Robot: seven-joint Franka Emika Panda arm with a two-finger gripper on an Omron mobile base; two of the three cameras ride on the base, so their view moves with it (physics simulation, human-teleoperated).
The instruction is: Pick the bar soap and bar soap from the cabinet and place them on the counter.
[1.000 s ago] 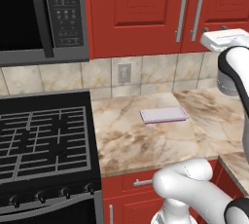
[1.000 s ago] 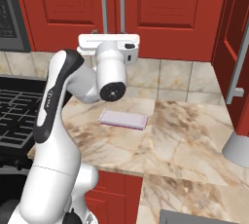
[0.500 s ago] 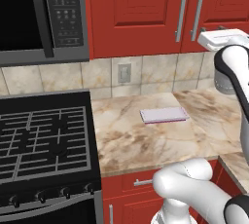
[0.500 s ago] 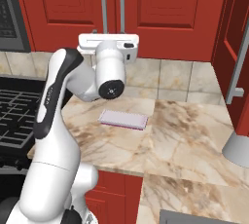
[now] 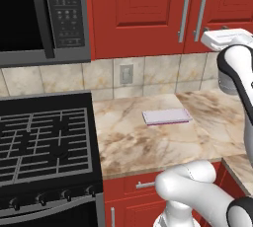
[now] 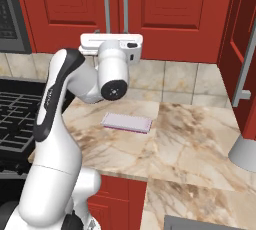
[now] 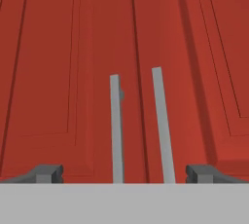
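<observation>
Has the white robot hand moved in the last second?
No. In the right base view the white robot hand sits just below the two silver bar handles of the closed red cabinet, as before.

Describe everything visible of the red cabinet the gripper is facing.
The cabinet is glossy red, wall-mounted above the beige marbled counter and tiled backsplash. It has two raised-panel doors, both shut, meeting at a thin centre seam. Each door carries a long vertical silver bar handle beside that seam, so the two handles stand as a close pair. Nothing inside can be seen. The gripper points straight at the handles with its jaws spread wide, touching neither.
</observation>
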